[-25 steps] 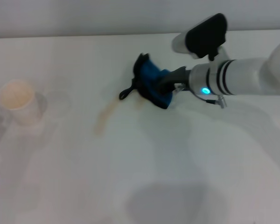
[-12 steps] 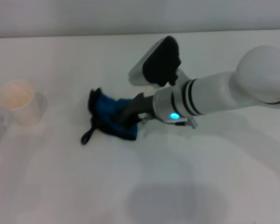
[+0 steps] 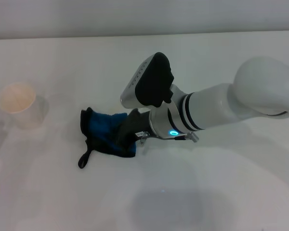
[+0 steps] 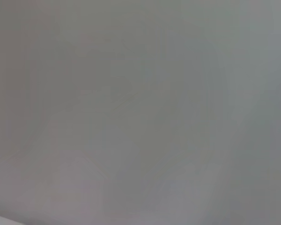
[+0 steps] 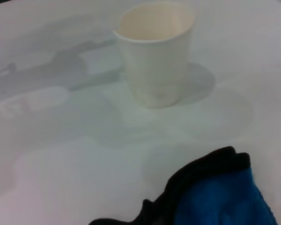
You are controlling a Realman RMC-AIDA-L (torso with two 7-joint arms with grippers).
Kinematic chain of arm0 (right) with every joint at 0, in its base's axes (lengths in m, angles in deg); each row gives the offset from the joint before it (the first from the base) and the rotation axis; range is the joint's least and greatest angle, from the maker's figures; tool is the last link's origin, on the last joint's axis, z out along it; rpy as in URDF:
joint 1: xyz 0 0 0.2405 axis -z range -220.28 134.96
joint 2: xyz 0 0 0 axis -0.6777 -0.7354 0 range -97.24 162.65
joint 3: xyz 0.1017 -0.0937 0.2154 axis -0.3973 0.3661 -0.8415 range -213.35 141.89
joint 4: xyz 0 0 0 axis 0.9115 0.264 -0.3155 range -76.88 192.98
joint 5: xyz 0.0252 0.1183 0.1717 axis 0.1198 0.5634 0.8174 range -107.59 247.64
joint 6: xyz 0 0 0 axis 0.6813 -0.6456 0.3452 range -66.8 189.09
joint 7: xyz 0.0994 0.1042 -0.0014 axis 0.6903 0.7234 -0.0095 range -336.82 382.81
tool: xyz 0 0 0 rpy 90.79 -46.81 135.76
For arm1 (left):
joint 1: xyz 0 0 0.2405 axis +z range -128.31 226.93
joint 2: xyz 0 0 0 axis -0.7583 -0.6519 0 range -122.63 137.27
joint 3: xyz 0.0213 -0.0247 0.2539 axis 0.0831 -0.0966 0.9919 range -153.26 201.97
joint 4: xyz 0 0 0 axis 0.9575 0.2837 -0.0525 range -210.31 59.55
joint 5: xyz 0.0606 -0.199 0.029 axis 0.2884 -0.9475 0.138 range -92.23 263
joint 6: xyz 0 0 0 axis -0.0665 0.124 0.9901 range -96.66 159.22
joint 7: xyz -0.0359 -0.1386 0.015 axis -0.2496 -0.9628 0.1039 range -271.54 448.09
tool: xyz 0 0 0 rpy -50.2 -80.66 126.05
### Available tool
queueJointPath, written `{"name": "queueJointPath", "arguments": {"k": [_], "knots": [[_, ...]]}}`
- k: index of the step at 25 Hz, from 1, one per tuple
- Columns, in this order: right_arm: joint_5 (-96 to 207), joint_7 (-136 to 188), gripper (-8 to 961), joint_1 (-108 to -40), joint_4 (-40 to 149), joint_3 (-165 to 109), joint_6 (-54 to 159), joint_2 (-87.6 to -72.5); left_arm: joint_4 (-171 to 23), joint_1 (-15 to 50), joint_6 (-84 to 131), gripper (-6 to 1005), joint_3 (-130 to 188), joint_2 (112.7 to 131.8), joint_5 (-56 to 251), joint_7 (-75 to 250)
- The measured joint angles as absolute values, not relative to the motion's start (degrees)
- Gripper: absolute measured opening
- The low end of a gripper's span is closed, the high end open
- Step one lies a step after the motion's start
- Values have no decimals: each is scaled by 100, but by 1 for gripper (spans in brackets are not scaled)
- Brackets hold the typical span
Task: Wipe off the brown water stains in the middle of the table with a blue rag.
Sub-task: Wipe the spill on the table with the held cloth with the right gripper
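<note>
The blue rag (image 3: 105, 135), bunched up with its black loop trailing toward me, lies pressed on the white table (image 3: 231, 192) left of centre. My right gripper (image 3: 125, 131) reaches across from the right and is shut on the rag's right side. In the right wrist view the rag (image 5: 225, 199) fills the near corner, its black trim showing. The brown water stains do not show anywhere on the table; whatever lies under the rag is hidden. My left gripper is out of view, and its wrist view shows only a plain grey surface.
A white paper cup (image 3: 19, 103) stands upright near the table's left edge, a short way left of the rag; the cup (image 5: 154, 51) is also seen from the right wrist. The table's far edge (image 3: 86, 37) runs along the back.
My right gripper has dragged the rag from the table's upper middle leftward and toward me. The tan streak seen beside the rag a second ago no longer shows.
</note>
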State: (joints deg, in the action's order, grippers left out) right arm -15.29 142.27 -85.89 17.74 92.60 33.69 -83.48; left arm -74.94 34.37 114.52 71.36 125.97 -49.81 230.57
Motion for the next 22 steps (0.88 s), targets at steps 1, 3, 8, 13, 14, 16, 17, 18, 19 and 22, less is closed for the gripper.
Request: {"name": "queueJointPath", "arguments": {"k": [1, 3, 8, 13, 14, 16, 17, 18, 19, 22], "knots": [[-1529, 14228, 103, -8581, 1772, 9276, 3432, -8349, -7494, 3447, 11452, 882, 7136, 12598, -4980, 23057], [-1528, 14244, 103, -8565, 1779, 9287, 3572, -8349, -7494, 3462, 11453, 882, 7131, 12602, -4979, 23057], [-1513, 14275, 103, -8557, 1896, 9283, 3869, -8348, -7494, 3473, 11459, 883, 7126, 12614, -4979, 23057], [-1499, 14279, 103, -8618, 2159, 9204, 4045, -8348, -7494, 3472, 11461, 883, 7118, 12616, -4987, 23057], [-1498, 14279, 103, -8633, 2212, 9170, 4060, -8349, -7494, 3472, 11461, 882, 7116, 12616, -4989, 23057], [-1498, 14279, 103, -8654, 2331, 9047, 4093, -8349, -7494, 3472, 11461, 882, 7115, 12615, -4999, 23057], [-1501, 14279, 103, -8662, 2384, 8976, 4111, -8350, -7494, 3472, 11461, 882, 7114, 12615, -5004, 23057], [-1514, 14278, 103, -8664, 2431, 8907, 4148, -8350, -7494, 3471, 11461, 882, 7113, 12615, -5006, 23057], [-1536, 14276, 103, -8672, 2486, 8829, 4196, -8350, -7494, 3467, 11461, 882, 7112, 12615, -5008, 23057], [-1570, 14264, 103, -8737, 2662, 8655, 4348, -8349, -7494, 3448, 11461, 882, 7111, 12619, -5009, 23057]]}}
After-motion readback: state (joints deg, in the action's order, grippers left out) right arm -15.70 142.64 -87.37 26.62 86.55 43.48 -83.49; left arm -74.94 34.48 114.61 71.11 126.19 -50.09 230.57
